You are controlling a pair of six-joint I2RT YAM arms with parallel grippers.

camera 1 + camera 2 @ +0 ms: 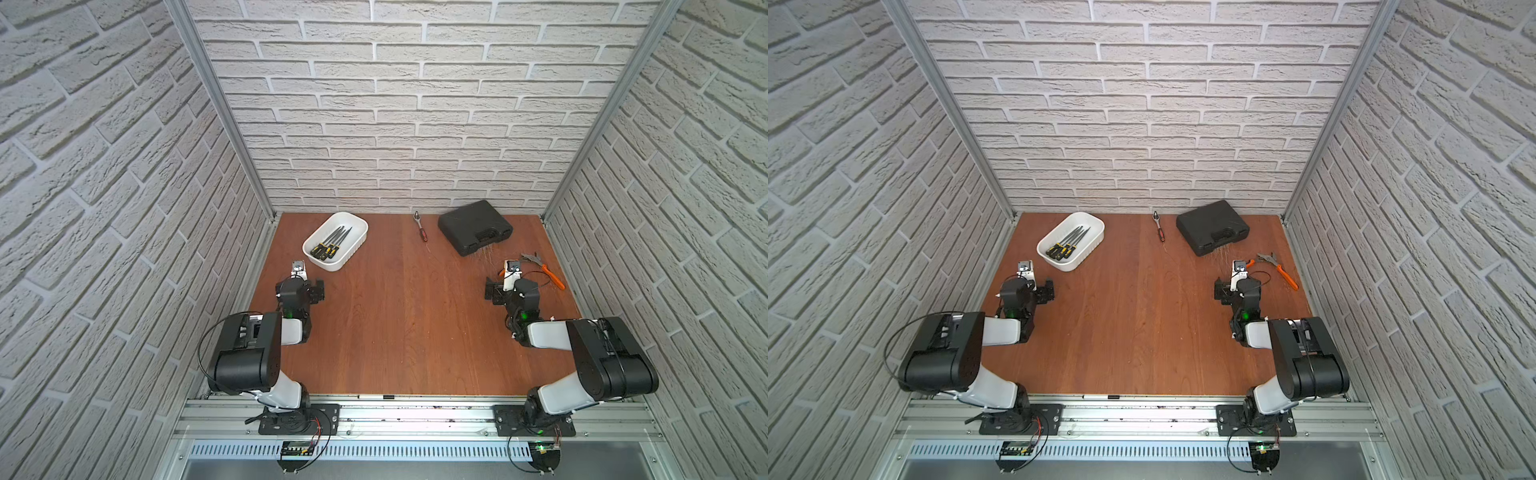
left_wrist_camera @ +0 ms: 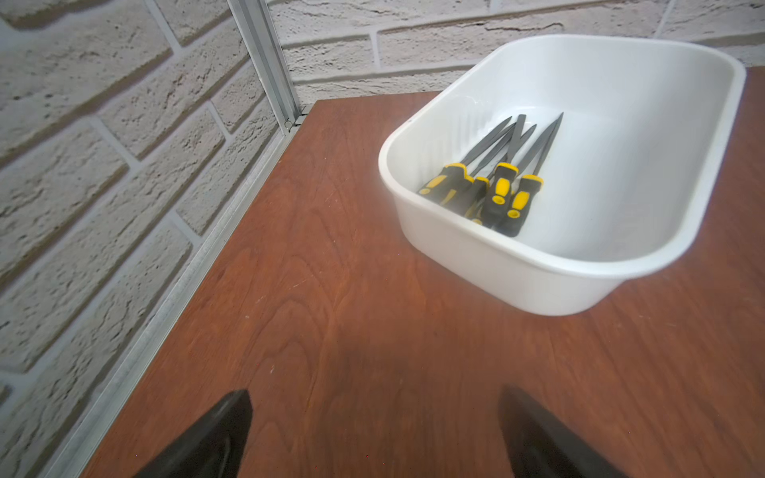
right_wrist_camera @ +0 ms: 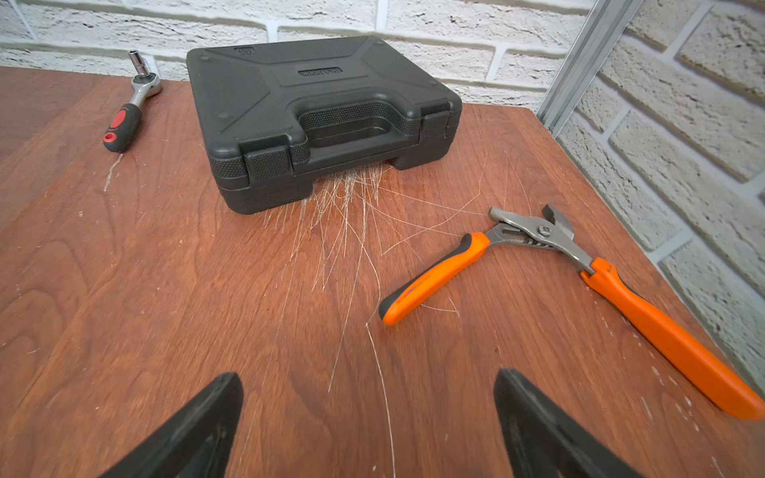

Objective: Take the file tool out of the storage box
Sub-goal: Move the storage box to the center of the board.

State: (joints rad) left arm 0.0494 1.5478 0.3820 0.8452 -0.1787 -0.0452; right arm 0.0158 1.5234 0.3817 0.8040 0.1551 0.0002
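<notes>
The storage box is a white rounded tub at the back left of the wooden table, seen in both top views. Several file tools with black-and-yellow handles lie in it side by side, their grey blades pointing at the back wall. In the left wrist view the storage box stands ahead and off to one side, with the file tools along one wall. My left gripper is open over bare wood, short of the tub. My right gripper is open and empty at the right.
A closed black case with a handle stands at the back right. A red-handled ratchet lies beside it. Orange-handled pliers lie near the right wall. Brick walls enclose three sides.
</notes>
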